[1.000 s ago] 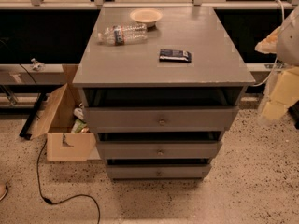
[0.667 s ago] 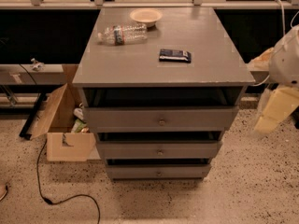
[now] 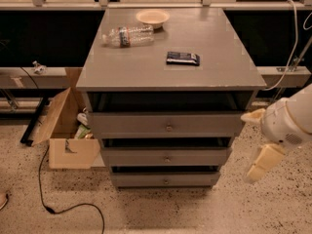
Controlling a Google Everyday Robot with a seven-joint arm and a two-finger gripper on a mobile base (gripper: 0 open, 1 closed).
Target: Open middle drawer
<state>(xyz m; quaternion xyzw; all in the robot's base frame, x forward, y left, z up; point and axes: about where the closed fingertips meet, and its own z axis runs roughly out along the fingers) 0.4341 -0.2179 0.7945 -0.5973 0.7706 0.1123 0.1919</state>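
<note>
Plainly, the gripper [image 3: 246, 147] hung off the right side of the cabinet [image 3: 146, 72], near its front corner and touching nothing. Its 2 pale fingers [image 3: 262, 164] stood well apart. 1 pointed left at about the height of the top drawer [image 3: 122, 124], and the other angled down toward the floor [image 3: 204, 208].

The middle drawer [image 3: 141, 158], second of 3, sat between the top drawer and the bottom drawer [image 3: 136, 180] and looked fully pushed in. Its front ran left to right across the view, with a small round knob [image 3: 167, 158] at the centre. That knob lay to the left of the gripper at roughly the level of the lower finger, with the right half of the drawer front between them.

The coming move probably called for a sideways reach across the front, then a turn to face the knob, since the drawer had to slide out toward the camera.
</note>
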